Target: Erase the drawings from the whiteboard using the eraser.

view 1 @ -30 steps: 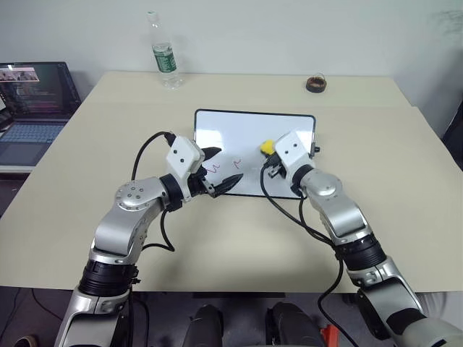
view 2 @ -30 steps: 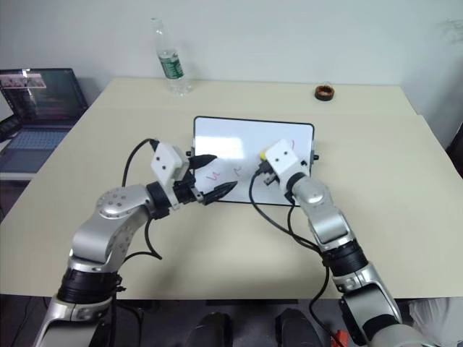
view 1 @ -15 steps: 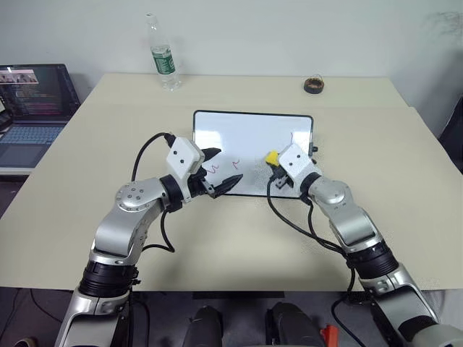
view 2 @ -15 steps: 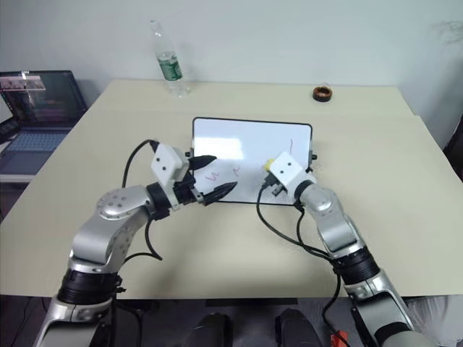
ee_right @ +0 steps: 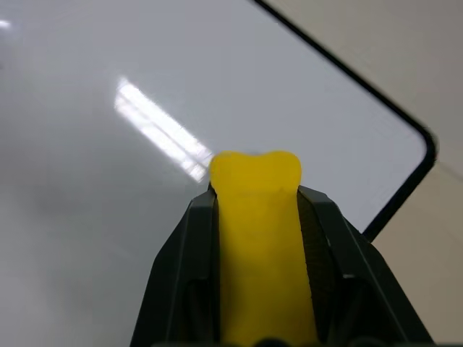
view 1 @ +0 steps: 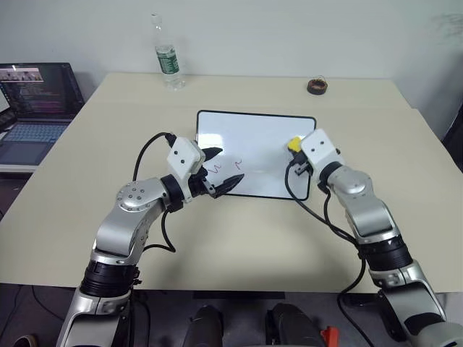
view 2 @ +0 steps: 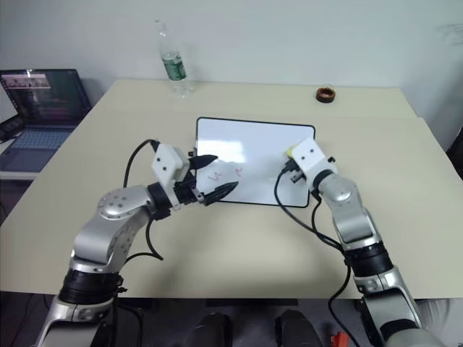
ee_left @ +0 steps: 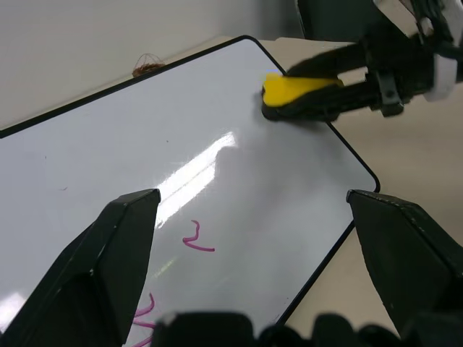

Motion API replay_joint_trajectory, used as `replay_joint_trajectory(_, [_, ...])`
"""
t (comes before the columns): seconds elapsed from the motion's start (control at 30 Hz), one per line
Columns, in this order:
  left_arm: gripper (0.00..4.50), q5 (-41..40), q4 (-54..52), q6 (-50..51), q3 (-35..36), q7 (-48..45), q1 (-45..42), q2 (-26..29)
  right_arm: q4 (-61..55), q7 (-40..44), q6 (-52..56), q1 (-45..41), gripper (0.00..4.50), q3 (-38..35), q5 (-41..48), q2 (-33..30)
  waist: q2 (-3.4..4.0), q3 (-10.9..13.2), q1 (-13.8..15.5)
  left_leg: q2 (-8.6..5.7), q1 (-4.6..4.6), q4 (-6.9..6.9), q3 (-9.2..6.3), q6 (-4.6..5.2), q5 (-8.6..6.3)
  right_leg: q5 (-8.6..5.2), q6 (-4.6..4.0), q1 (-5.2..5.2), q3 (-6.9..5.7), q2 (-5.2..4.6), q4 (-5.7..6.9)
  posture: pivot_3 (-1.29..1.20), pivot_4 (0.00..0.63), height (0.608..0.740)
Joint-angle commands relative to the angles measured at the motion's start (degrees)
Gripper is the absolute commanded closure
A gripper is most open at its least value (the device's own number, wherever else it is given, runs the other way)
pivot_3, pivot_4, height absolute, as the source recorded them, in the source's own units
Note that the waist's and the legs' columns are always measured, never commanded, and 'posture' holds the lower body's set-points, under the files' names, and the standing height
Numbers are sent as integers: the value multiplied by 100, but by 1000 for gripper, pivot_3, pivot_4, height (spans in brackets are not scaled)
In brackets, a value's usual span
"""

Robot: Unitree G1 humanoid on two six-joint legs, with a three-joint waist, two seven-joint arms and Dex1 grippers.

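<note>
We see the right gripper's two black fingers clamped on the eraser, one on each long side, its yellow end poking out beyond their tips. The eraser sits at the whiteboard's right edge, about three o'clock on the board, near a rounded corner; whether it presses on the surface we cannot tell. The left gripper's two fingers stand wide apart with nothing between them, over the board's seven o'clock corner. Just past them we count two clear clusters of drawings, a zigzag and a small hook; a faint speck farther up is too small to read. At the worktop's far edge stand one bottle and one dark ring. One laptop, at nine o'clock off the worktop, is cut off by the picture's edge.
</note>
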Motion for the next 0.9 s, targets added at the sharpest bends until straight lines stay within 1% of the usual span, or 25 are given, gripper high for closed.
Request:
replay_joint_trajectory(0.03, [0,1,-125,-68,47,31,-67,-18,-24,155,422,165,3389,-26,75,-22,0,0,-6,1,4,0,0,0,0,0,0,4,0,1,1,0,150,740])
replay_joint_trajectory(0.17, [0,-33,-201,-9,68,95,-13,-45,-145,99,387,92,3389,-14,20,42,0,0,-5,1,8,-1,0,0,0,0,0,7,0,3,-1,0,150,740])
replay_joint_trajectory(0.27, [0,-71,-281,64,127,182,53,-59,-261,-76,267,0,3389,-164,43,134,0,1,-17,1,6,-2,1,0,0,0,0,5,2,2,-2,0,150,740])
replay_joint_trajectory(0.37, [0,-107,-393,148,389,418,260,-27,-754,2,310,65,3389,-552,501,317,0,3,-37,3,4,-3,1,0,0,0,0,1,4,2,-1,0,150,740])
replay_joint_trajectory(0.5, [0,-149,-471,126,971,651,785,120,-1709,371,535,483,3389,-1020,1299,366,2,6,-38,8,-30,-7,-3,0,-1,-1,-1,-29,0,2,-5,0,150,740])
replay_joint_trajectory(0.57, [0,-227,-557,118,1307,735,1139,150,-2170,748,343,987,3389,-1140,1659,196,2,5,-6,9,-44,-11,-12,-1,-2,-3,-2,-35,-9,-1,-15,0,150,740])
replay_joint_trajectory(0.63, [0,-274,-645,115,1474,769,1372,166,-2439,973,278,1323,3389,-1205,1905,72,3,6,19,13,-45,-14,-13,-1,-4,-7,2,-33,-10,-8,-24,0,150,740])
replay_joint_trajectory(0.8, [0,-243,-790,6,1647,761,1832,194,-2819,1478,363,2038,3389,-1088,2400,-249,1,8,28,11,-37,-7,-13,0,-3,-8,4,-18,-11,-21,-21,0,150,740])
replay_joint_trajectory(0.9, [0,-204,-819,-57,1657,787,1937,190,-2718,1596,9,2284,3389,-825,2313,-309,1,9,23,4,-23,-7,-12,0,-3,-9,5,-10,-11,-16,-16,0,150,740])
